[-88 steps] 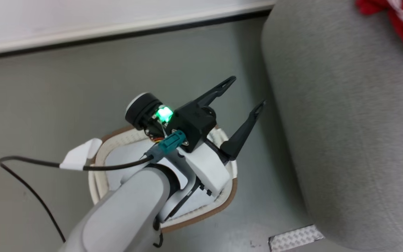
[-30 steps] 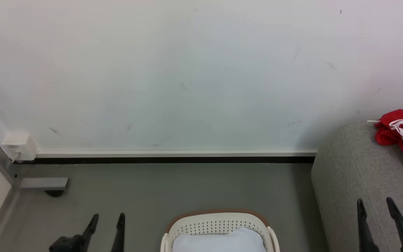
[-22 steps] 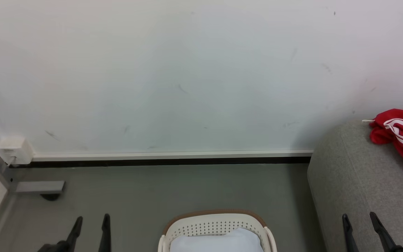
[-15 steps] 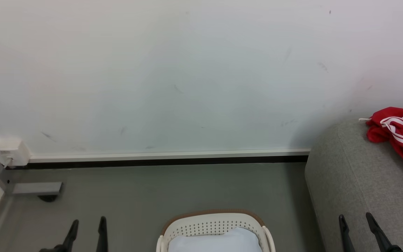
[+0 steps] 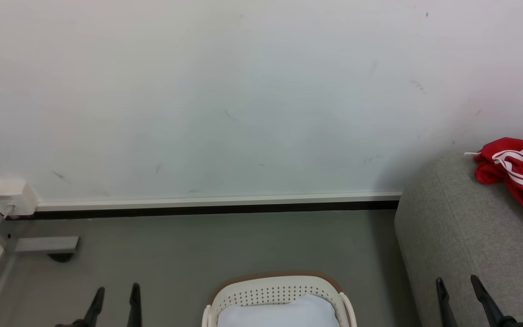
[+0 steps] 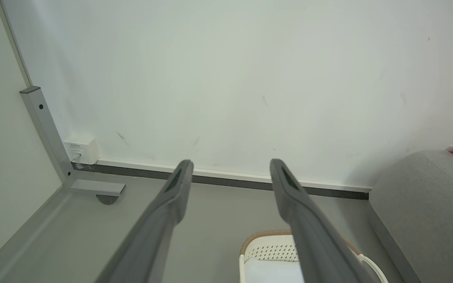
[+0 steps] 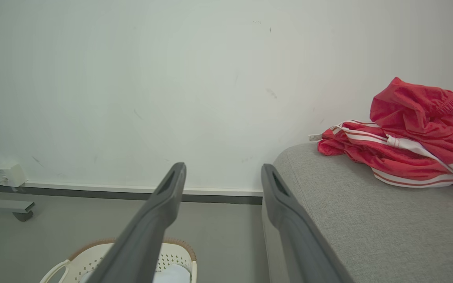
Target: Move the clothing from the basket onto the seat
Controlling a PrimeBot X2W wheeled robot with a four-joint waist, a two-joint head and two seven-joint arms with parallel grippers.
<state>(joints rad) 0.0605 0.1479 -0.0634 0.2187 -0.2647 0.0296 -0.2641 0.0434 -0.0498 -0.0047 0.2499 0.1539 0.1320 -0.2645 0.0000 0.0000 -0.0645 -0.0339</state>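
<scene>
Head view footage is bounded at the back by a pale wall [image 5: 225,91], with a dark skirting strip above the grey floor [image 5: 225,245]. The basket [image 5: 279,282] is seen standing on the floor at the bottom centre, and a flat pale blue-white pad [image 5: 279,312] is seen lying inside it. The seat [image 5: 461,236] is placed just right of the basket. The clothing [image 5: 515,175], red with white double stripes, is heaped on its top near the wall. The left end effector [image 5: 117,293] is held over the floor to the left of the basket, its jaws spread and grasping nothing. The right end effector [image 5: 456,284] is held before the seat's near corner, likewise released and empty. In the right wrist view, the garments are shown resting well beyond the parted jaws. A white socket box [image 5: 11,197] is fixed at the wall's foot on the left.
</scene>
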